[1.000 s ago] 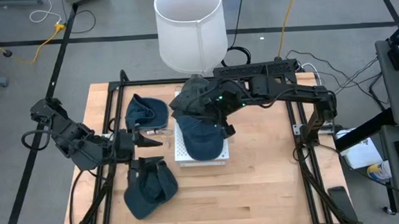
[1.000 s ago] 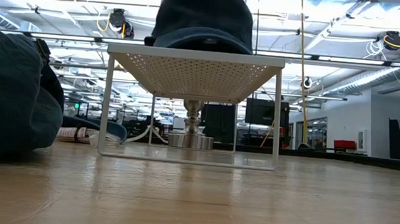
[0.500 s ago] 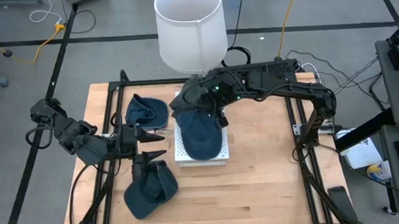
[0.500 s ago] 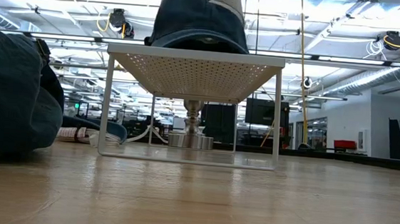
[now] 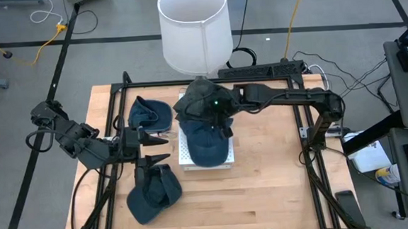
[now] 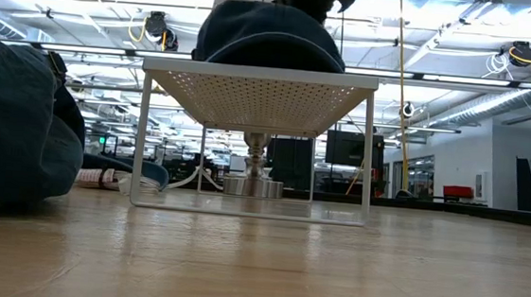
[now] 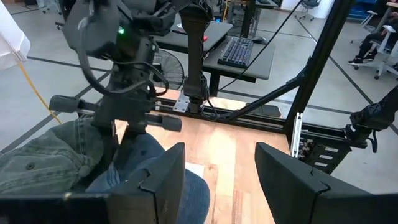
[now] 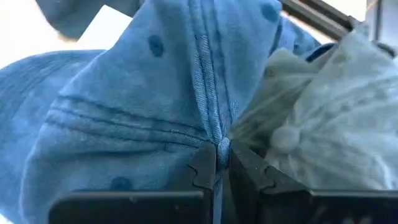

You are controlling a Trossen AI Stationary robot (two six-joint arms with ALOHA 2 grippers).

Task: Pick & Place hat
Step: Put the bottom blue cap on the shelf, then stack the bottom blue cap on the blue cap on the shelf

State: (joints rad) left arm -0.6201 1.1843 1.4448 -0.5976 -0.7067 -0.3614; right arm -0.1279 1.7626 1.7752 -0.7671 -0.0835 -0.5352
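On the near part of the worktop [image 5: 265, 189] a spare cap [image 5: 152, 192] lay crumpled, just beside the left gripper [image 5: 153, 149], which waited with its fingers apart and nothing between them. Farther in, the hat [image 5: 205, 139] rested on the white rack [image 5: 224, 158] at mid-worktop. The right gripper [image 5: 220, 119] was pinched shut on the crown seam; the right wrist view showed the fingertips [image 8: 205, 165] closed on that ridge of fabric.

The likely trouble: such a thin pinch of cloth could slip, or a sideways pull could drag the hat off the rack's edge, since part of it seemed to overhang.

Its long axis ran front to back, brim toward the near edge, crown toward the lamp [image 5: 194, 26] behind. Another cap [image 5: 149, 114] lay to the left of the rack.
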